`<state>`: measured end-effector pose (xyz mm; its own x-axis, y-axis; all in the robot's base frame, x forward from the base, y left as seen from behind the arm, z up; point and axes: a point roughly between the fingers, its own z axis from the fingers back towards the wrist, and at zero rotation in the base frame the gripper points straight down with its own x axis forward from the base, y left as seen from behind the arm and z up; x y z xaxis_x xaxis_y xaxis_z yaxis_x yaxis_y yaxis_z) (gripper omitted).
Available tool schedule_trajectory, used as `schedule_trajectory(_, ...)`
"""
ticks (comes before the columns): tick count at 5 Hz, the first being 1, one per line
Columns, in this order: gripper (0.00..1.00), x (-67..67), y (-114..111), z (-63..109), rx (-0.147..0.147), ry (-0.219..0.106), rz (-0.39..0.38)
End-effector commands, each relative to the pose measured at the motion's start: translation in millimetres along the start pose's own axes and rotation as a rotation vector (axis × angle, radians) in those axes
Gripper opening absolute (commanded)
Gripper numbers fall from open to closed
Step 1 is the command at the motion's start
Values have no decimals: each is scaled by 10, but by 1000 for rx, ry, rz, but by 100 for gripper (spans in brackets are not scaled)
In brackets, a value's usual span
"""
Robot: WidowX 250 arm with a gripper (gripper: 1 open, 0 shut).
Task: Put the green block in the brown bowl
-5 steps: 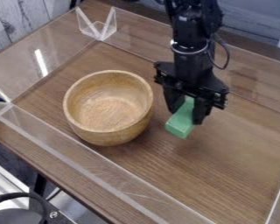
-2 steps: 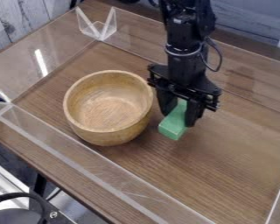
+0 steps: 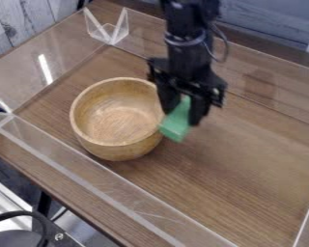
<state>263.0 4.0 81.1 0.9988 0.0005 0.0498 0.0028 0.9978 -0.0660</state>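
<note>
The green block (image 3: 177, 123) is gripped between the black fingers of the gripper (image 3: 182, 109), which is pointed straight down from the dark arm (image 3: 187, 34). The jaws are clenched on the block's upper part; the lower part is left showing below the fingertips. The block is held tilted, clear of the wooden table (image 3: 235, 169), and is seen just at the right-hand rim of the brown bowl (image 3: 119, 118). Whether the block's lower end is touching the rim cannot be told from this single view. Compared with the earlier frames, the gripper and block are found displaced to the left, from a spot apart from the bowl to its edge. The bowl is seated upright on the table, its interior bare. A clear plastic wall (image 3: 28, 130) is noted along the table's near edge, and a small clear stand (image 3: 107, 28) at the far left corner.
</note>
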Motion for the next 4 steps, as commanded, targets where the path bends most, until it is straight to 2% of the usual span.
schedule_trajectory(1,0,121,305,228,21,-74,17)
schedule_trajectory(2,0,110,651,206,39,-66,49)
schedule_trajectory(3,0,-7,847,150,53,-62,56)
schedule_trajectory(4,0,-104,912,109,65,-54,57)
